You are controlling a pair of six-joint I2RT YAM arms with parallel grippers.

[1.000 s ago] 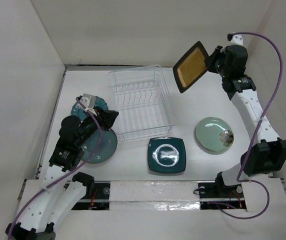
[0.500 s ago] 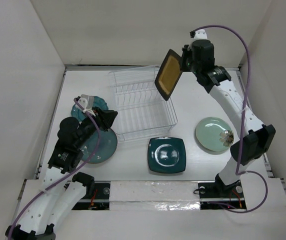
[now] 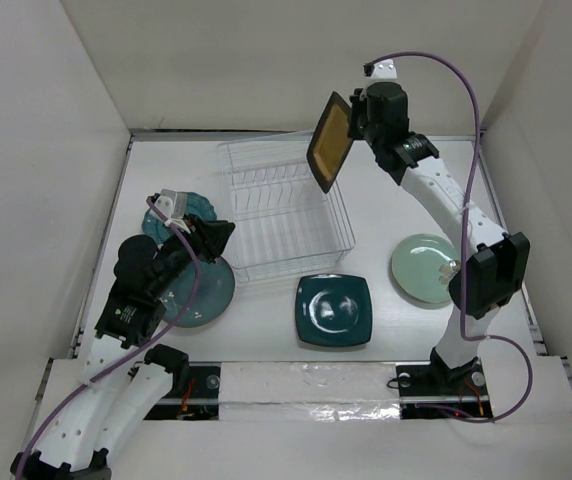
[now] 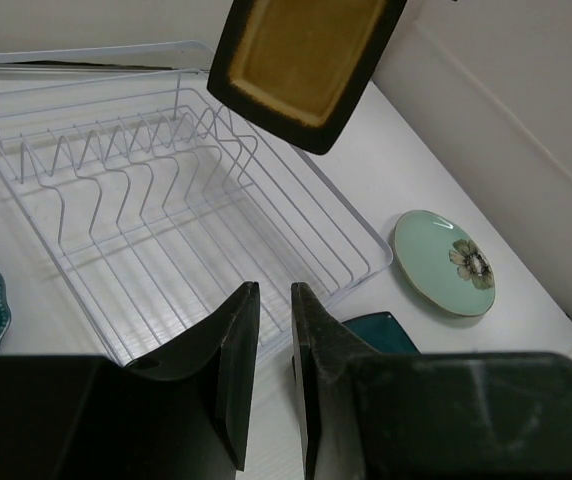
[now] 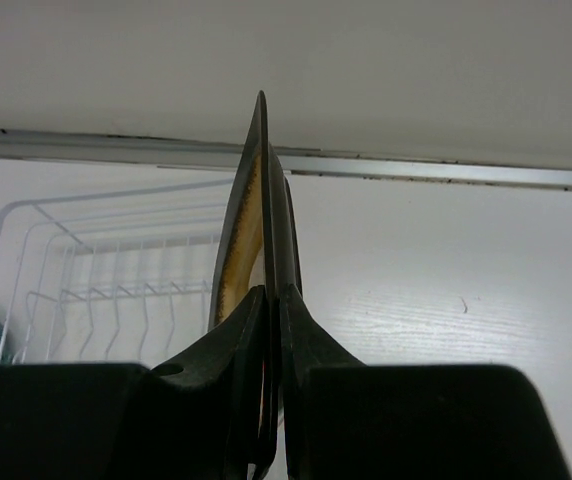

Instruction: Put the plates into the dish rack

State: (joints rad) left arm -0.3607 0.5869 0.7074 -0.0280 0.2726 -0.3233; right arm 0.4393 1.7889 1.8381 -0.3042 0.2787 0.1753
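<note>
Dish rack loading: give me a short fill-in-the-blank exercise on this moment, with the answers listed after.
The right gripper is shut on the square black plate, while the left gripper holds ____. The number of plates inside the dish rack is ____. In the top view, the round pale green plate lies to the ____ of the square dark teal plate.
Missing words: nothing; zero; right.

Five plates (image 3: 333, 310); one dish rack (image 3: 286, 225)
</note>
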